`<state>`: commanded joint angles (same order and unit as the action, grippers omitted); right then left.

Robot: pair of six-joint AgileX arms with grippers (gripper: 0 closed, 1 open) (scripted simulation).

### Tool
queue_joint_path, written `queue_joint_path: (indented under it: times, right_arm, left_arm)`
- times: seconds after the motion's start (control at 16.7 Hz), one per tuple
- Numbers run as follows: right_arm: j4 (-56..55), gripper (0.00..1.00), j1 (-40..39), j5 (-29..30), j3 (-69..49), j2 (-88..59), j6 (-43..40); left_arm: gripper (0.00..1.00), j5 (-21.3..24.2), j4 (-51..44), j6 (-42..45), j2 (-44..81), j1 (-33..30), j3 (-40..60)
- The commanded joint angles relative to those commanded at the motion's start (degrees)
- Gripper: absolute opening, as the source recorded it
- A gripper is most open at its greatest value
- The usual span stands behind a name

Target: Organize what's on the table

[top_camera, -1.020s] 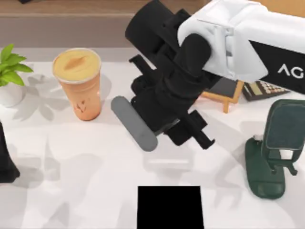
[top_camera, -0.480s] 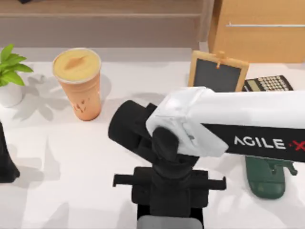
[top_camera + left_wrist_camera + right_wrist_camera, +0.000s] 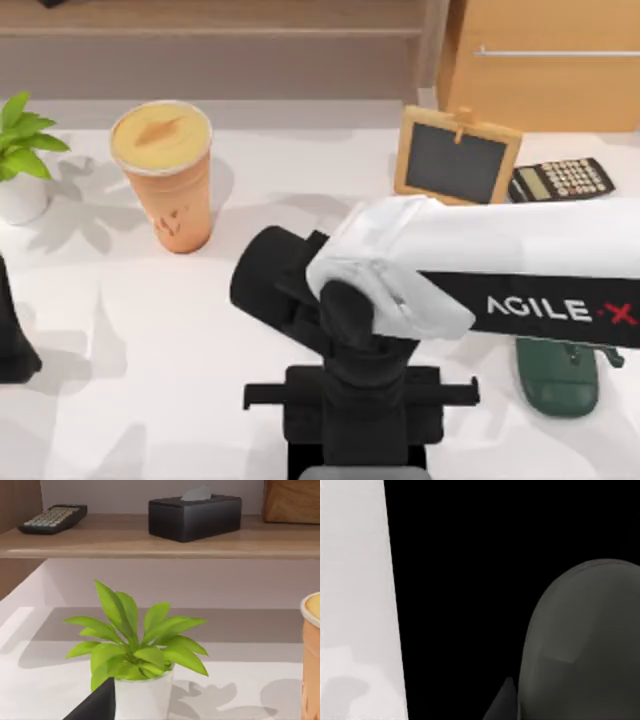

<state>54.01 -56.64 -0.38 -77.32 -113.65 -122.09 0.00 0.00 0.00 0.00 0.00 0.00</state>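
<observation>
Since 0.5 s ago: right arm (image 3: 520, 270) shifted slightly over counter (image 3: 150, 340) front-centre; right gripper (image 3: 360, 455) state: cannot tell. Counted: 1 cup (image 3: 165, 175), 1 plant (image 3: 22, 155), 1 chalkboard (image 3: 457, 155), 1 calculator (image 3: 560, 180). Left arm (image 3: 12, 340) parked at left edge.

Worktop (image 3: 150, 330): smooth matt white. Cabinet (image 3: 540, 60): wood, metal handle (image 3: 555, 52). Chalkboard (image 3: 458, 158): wood frame, matt slate. Cup (image 3: 168, 180): glossy plastic.

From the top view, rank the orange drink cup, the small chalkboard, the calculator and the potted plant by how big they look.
1. Orange drink cup, largest.
2. Small chalkboard.
3. Calculator and potted plant: too close to rank. The plant is cut off by the picture's left edge, so its full extent is unsure.
</observation>
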Motion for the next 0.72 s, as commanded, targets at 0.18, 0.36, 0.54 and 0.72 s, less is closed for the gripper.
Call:
queue_joint_path:
  times: [0.18, 0.36, 0.54, 0.72]
  right_arm:
    - [-1.07, 0.00, -0.16, -0.12, 0.73, -0.59, -0.09]
    - [-1.94, 0.00, -0.28, -0.07, 1.25, -0.97, -0.14]
    - [-1.94, 0.08, -0.28, -0.07, 1.25, -0.97, -0.14]
    - [-1.94, 0.30, -0.28, -0.07, 1.25, -0.97, -0.14]
  left_arm:
    - [1.00, 0.00, 0.00, 0.00, 0.00, 0.00, 0.00]
    - [1.00, 0.00, 0.00, 0.00, 0.00, 0.00, 0.00]
    - [1.00, 0.00, 0.00, 0.00, 0.00, 0.00, 0.00]
    - [1.00, 0.00, 0.00, 0.00, 0.00, 0.00, 0.00]
